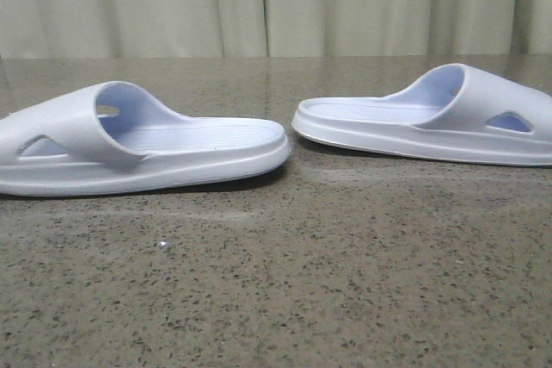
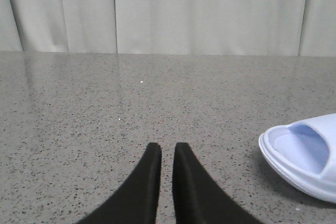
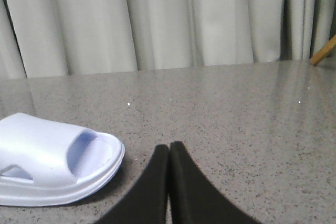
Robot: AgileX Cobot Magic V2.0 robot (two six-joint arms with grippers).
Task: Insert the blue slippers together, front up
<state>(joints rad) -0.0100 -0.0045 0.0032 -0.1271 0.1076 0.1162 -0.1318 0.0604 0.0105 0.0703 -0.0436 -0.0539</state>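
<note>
Blue slippers were noted flat on counter, heels facing, long axes in line. Left tool nearly closed, right tool closed, both empty; each slipper beside its nearer tool.

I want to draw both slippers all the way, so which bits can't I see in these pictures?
- Left slipper: toe end cut off by the front view's left edge.
- Right slipper: toe end cut off by the right edge.
- Left wrist view: only one slipper's end shows; the frame edge cuts the rest.
- Soles: hidden against the table.
- Tan stick-like thing: cropped, unidentifiable.
</note>
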